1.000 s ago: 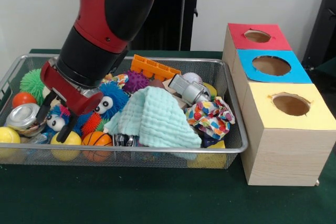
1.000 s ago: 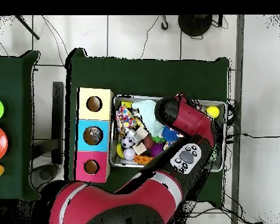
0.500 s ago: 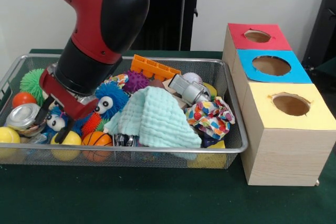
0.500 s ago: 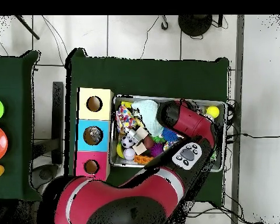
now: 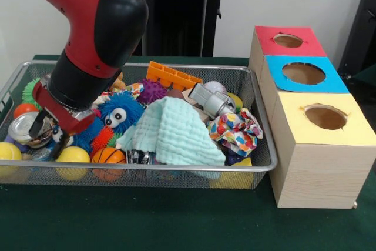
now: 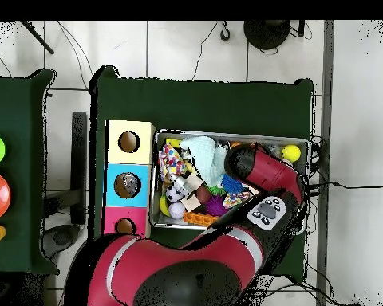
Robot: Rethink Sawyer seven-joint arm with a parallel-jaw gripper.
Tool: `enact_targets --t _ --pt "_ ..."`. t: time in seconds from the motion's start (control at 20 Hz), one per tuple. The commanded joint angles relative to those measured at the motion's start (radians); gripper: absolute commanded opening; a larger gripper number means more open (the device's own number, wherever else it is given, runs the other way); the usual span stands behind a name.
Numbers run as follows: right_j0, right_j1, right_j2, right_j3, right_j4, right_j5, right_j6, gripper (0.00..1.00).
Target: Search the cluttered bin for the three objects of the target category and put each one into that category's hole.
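Jaws [image 5: 46,136] spread low in wire bin [image 5: 176,69], beside silver tin [image 5: 23,129]

Bright even light, soft shadows, slight blur

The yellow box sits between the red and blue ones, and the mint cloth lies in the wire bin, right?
Not quite. In the front view the blue box is the middle one, between the red box and the yellow box. The mint cloth does lie in the wire bin.
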Motion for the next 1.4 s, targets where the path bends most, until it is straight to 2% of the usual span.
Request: enact_targets --t 0.05,0.15,0.35,0.8,1.2,1.4 --pt "-0.003 0.031 0.106 0.056 -0.035 0.001 0.154 1.00" --pt "0.002 0.029 0.108 0.061 -0.026 -0.028 0.173 1.00" --pt "-0.022 0.015 0.169 0.070 -0.024 -0.118 0.181 1.00" --pt "-0.058 0.032 0.248 0.054 -0.030 -0.214 0.176 1.00" --pt "-0.083 0.067 0.277 0.009 -0.030 -0.232 0.160 1.00" --pt "-0.084 0.069 0.272 0.007 -0.029 -0.178 0.141 1.00"
